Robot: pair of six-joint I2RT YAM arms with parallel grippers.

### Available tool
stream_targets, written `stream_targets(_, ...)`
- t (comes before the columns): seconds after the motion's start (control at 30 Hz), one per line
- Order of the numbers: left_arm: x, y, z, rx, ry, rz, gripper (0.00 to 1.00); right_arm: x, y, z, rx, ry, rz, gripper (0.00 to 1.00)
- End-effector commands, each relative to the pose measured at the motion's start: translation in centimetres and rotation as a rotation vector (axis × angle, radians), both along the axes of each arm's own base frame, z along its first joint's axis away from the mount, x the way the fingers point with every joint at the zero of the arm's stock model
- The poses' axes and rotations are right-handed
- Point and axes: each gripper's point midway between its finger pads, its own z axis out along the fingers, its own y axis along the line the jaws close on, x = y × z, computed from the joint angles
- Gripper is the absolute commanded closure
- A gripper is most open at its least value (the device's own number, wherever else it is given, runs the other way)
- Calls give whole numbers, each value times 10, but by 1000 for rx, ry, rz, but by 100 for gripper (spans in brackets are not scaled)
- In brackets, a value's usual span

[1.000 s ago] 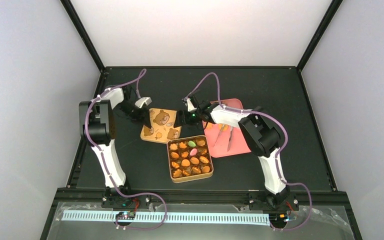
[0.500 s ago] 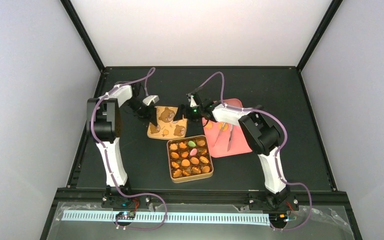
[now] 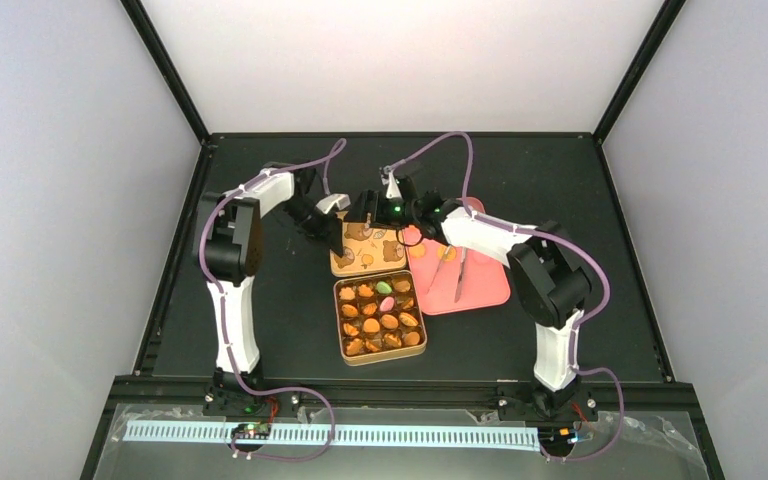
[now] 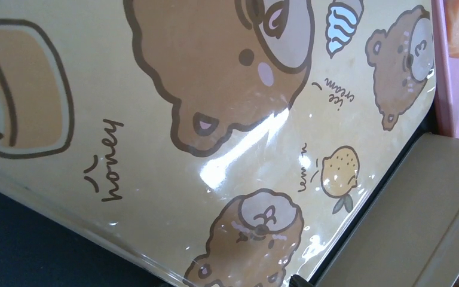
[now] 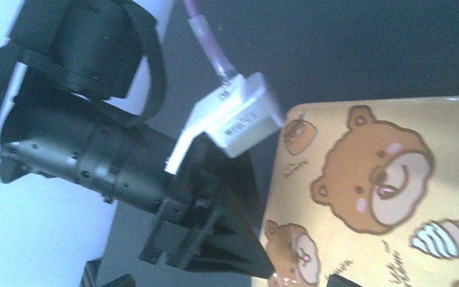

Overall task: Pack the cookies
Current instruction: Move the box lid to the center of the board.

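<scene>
The cookies (image 3: pixel 381 317), mostly orange with one green (image 3: pixel 384 288) and one pink, fill the compartments of the open brown tin (image 3: pixel 344 355). A few more lie on the pink tray (image 3: pixel 485 288). The tin's yellow bear-printed lid (image 3: pixel 372 252) hangs tilted just behind the tin. My left gripper (image 3: pixel 340 243) is shut on the lid's left edge, and the lid fills the left wrist view (image 4: pixel 215 119). My right gripper (image 3: pixel 368 212) stands open at the lid's far corner; one fingertip (image 5: pixel 345 281) is over the lid (image 5: pixel 394 179).
Metal tongs (image 3: pixel 459 275) lie on the pink tray to the right of the tin. The tin's beige wall (image 4: pixel 418 227) shows under the lid's edge. The left arm's gripper body (image 5: pixel 125 161) sits close in front of the right wrist camera.
My left gripper and the lid have moved right, from left of the tin to just behind it, against the pink tray's edge. The tin and tray have not moved.
</scene>
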Motion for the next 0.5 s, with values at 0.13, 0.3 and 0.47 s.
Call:
stream_targets(0.13,6,29,-9,65,-25,39,51,-4,-44,-50,-281,6,-82,15)
stream_targets(0.3,5,49,-18,150,-43,25,52,-9,-59,-73,-364,15,-90,15)
stream_targets(0.47,8,60,-23,192,-50,27,53,-23,-70,-74,-378,16,-84,15)
